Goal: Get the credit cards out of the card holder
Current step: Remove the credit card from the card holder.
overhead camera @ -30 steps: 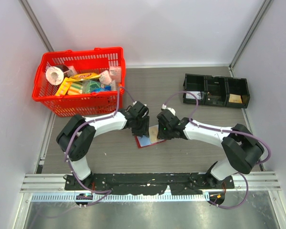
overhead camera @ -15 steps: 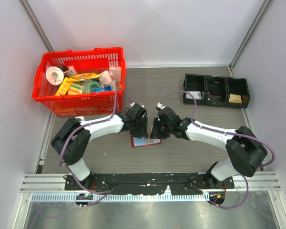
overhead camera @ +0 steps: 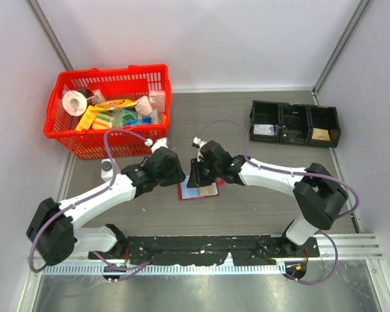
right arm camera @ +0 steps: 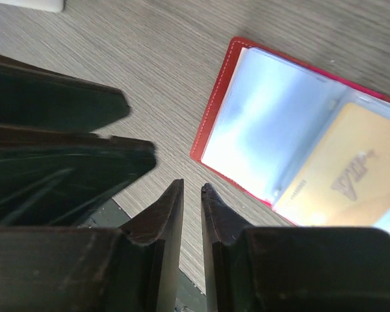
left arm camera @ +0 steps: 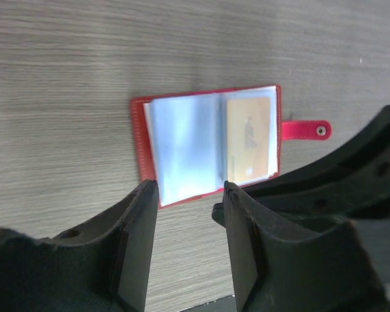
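Note:
The red card holder [overhead camera: 201,192] lies spread open on the table between the two grippers. In the left wrist view the holder [left arm camera: 140,140] shows pale blue pockets, a tan card [left arm camera: 249,140] in the right pocket, and its snap tab [left arm camera: 305,130] pointing right. My left gripper [left arm camera: 187,195] is open and empty, hovering just short of the holder's near edge. My right gripper [right arm camera: 192,192] is nearly closed with a thin slit, empty, just off the holder's red corner [right arm camera: 211,120]. The tan card [right arm camera: 341,175] sits beyond it. Other cards are not visible.
A red plastic basket [overhead camera: 110,71] full of groceries stands at the back left. A black three-compartment bin [overhead camera: 296,123] stands at the back right. A small white-grey object [overhead camera: 106,168] sits behind the left arm. The two grippers [overhead camera: 172,174] are close together over the holder.
The left arm has swung out to the left and its gripper has drawn back from the holder. The right gripper has moved left over the holder, which has shifted slightly left.

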